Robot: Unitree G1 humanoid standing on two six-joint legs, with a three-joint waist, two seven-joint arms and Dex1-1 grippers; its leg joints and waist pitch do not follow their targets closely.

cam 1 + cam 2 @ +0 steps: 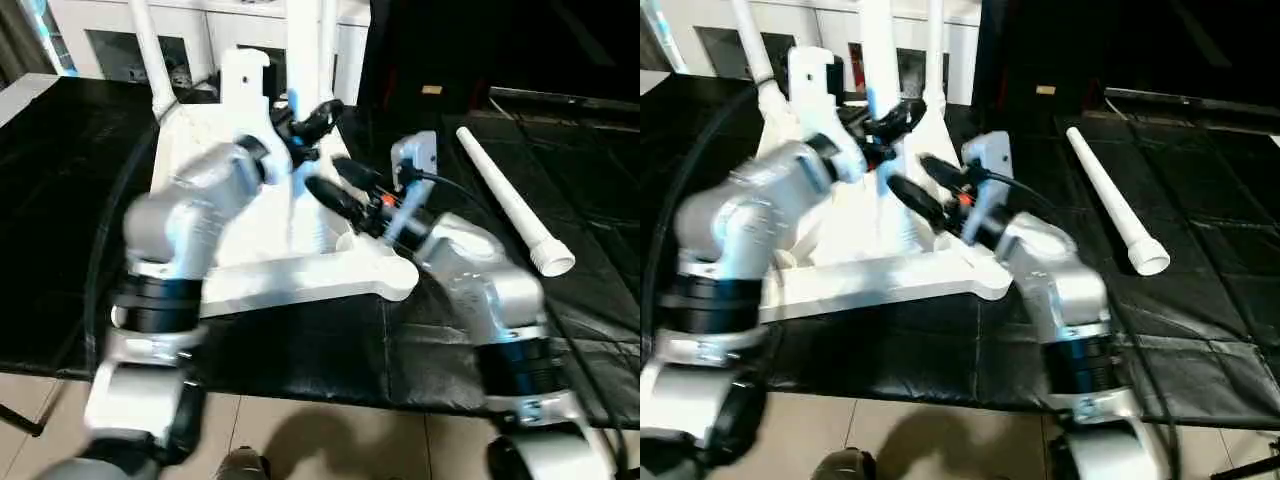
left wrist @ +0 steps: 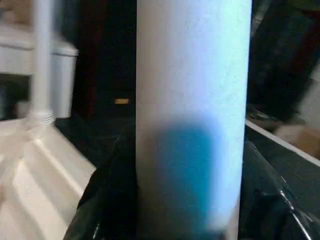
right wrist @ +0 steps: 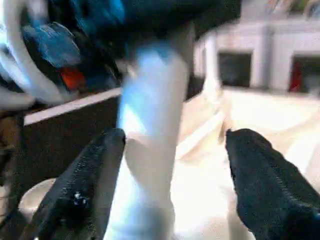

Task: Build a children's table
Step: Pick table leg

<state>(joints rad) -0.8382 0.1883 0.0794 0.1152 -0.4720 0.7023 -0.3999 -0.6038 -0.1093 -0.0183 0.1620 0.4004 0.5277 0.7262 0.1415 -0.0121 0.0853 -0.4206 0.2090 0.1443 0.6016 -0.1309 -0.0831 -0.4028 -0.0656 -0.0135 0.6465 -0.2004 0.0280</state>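
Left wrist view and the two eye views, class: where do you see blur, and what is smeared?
Left wrist view: the upright leg is soft and close, with a blue cast low down. Eye views: the left arm streaks with motion, while the loose leg on the black cover stays crisp.

smooth white plastic leg [image 1: 512, 200], seemingly glossy black sheet [image 1: 590, 290]

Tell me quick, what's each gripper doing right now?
Left gripper: closed around the upright table leg.
Right gripper: open, fingers either side of that leg.
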